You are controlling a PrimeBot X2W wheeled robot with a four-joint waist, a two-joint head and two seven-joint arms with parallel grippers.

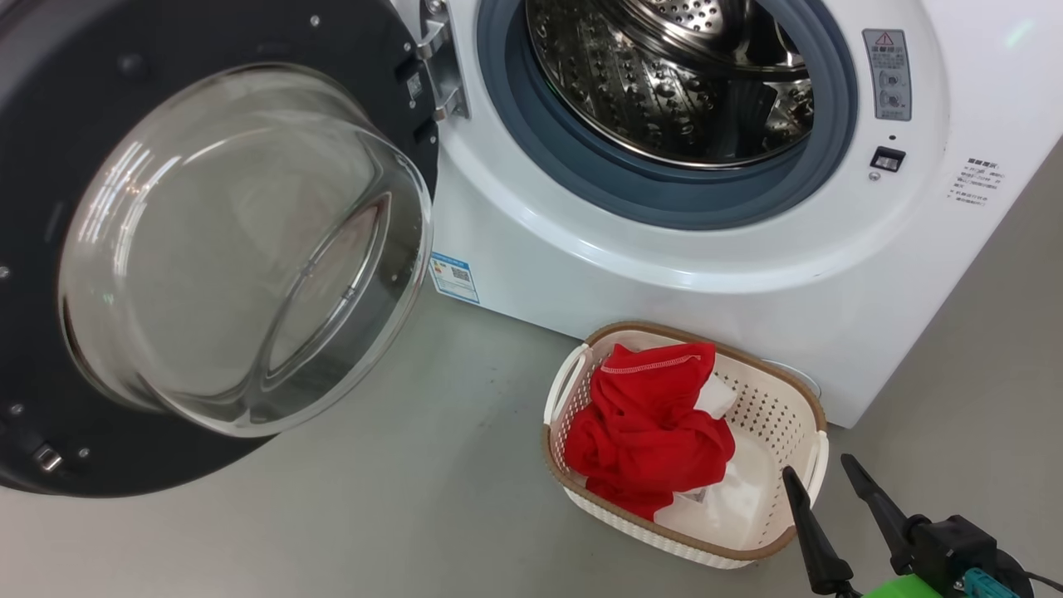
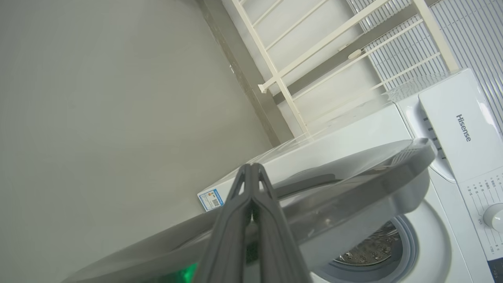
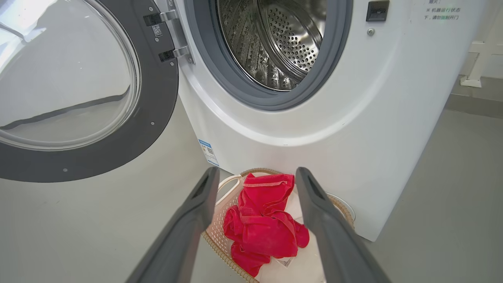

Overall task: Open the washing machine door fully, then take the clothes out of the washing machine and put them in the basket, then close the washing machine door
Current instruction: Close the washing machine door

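Grey floor [image 1: 332, 515] runs under everything. The washing machine [image 1: 664, 274] fills the upper right of the head view, and what shows of its steel drum [image 1: 664, 83] is bare. The washing machine door [image 1: 33, 249] stands swung wide across the left of the frame, leaving the opening free to reach into. The basket [image 1: 801, 399] sits on the floor just beside the machine's front, at lower centre-right, handy for a short drop. The clothes [image 1: 648, 423] lie bunched inside it.

The right claw [image 1: 818, 465], fingers apart and empty, hangs at the basket's lower right edge. In the left wrist view the left claw [image 2: 251, 167], fingers pressed together on nothing, points along the door's outer rim; whether it touches cannot be told.

Probably only closing the door remains. The basket is low and near the door's sweep, so it may need watching. A blue sticker [image 1: 454, 277] marks the machine's lower corner.
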